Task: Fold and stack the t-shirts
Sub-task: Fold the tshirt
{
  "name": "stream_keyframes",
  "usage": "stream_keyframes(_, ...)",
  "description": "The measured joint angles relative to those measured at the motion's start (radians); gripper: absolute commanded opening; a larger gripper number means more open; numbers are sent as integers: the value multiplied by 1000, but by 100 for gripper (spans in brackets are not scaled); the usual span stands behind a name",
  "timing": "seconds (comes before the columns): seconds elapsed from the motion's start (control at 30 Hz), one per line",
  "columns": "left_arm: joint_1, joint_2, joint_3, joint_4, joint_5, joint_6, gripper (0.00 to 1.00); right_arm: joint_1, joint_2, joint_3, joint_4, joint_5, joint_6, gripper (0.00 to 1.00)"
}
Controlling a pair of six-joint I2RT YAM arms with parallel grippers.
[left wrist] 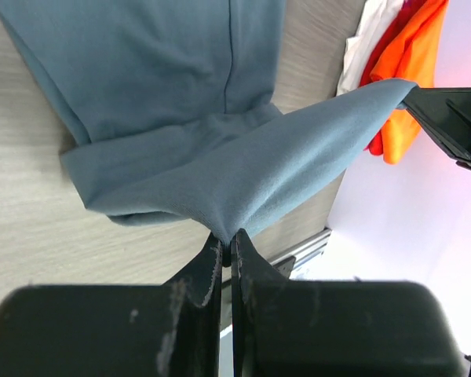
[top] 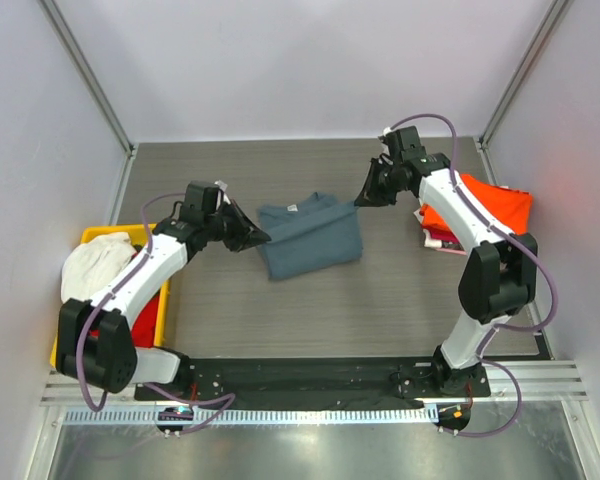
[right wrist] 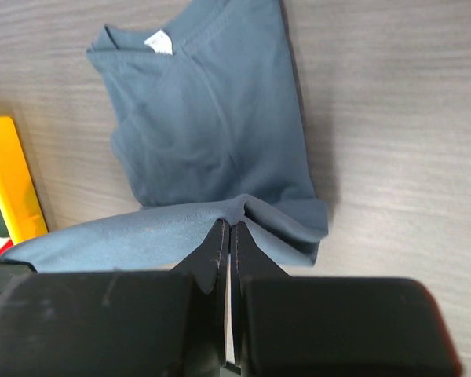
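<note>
Rig check: your two arms, white shells on black joints.

On your left arm (top: 145, 270) and right arm (top: 458, 210) you see glossy white link covers set between bulky matte-black joint housings. A purple-grey cable (top: 427, 116) runs along each arm down toward the black base plate (top: 310, 378). Your left gripper (left wrist: 226, 236) and right gripper (right wrist: 229, 228) are black, with blocky bodies and tapered fingers (left wrist: 208, 271). Note the pale scuffs and scratches on the finger faces, heavier on the left one.
</note>
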Motion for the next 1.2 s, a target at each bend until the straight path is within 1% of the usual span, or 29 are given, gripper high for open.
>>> stream_keyframes(0.4,83,220,142,12,59,51,0,-20,235,211,-3,-27,1,1)
stream_keyframes(0.57,119,323,230,23,82,59,0,-34,357,352,-6,-64,6,2)
stream_keyframes(0.63,127,368,270,27,84,65,0,-39,417,423,-5,-76,11,3)
stream_keyframes(0.73,134,470,358,31,84,79,0,-46,517,537,0,-98,24,10)
stream_keyframes(0.77,137,506,389,33,83,81,4,-49,565,590,0,-109,31,31)
stream_keyframes(0.8,141,539,417,34,80,82,15,-53,613,639,12,-119,45,47)
stream_keyframes(0.83,147,583,447,43,76,88,36,-57,655,679,27,-123,51,63)
stream_keyframes(0.87,154,618,472,52,69,99,64,-61,687,704,51,-126,61,93)
stream_keyframes(0.9,161,660,505,53,57,101,70,-65,719,718,82,-124,70,99)
stream_keyframes(0.93,168,695,533,57,44,106,73,-69,734,711,109,-121,69,100)
stream_keyframes(0.97,175,728,560,56,35,110,75,-70,738,686,145,-122,71,100)
stream_keyframes(1.07,188,777,598,66,11,127,76,-81,721,582,238,-122,77,99)
stream_keyframes(1.13,194,771,590,66,-9,141,76,-87,682,475,306,-124,76,93)
stream_keyframes(1.2,195,749,565,82,-23,158,75,-94,629,360,360,-132,72,83)
